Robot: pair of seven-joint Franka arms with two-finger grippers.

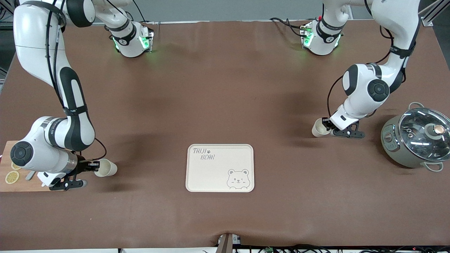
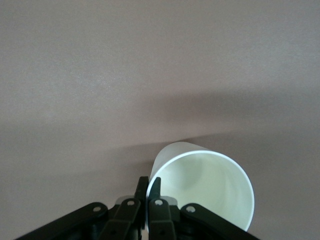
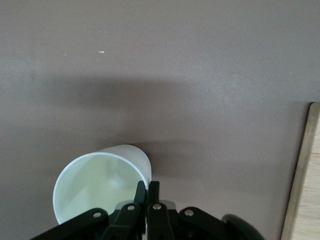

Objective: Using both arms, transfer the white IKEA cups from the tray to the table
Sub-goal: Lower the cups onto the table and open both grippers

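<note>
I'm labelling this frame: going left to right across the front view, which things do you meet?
Wooden cutting board → cup in the right gripper → tray → cup in the left gripper → pot with glass lid.

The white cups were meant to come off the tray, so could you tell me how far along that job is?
Done: the tray is bare; both cups are off it. In hand: the left pincer is shut on one cup's rim near the pot; the right pincer is shut on the other cup's rim beside the wooden board. Left: setting both on the table and letting go.
</note>
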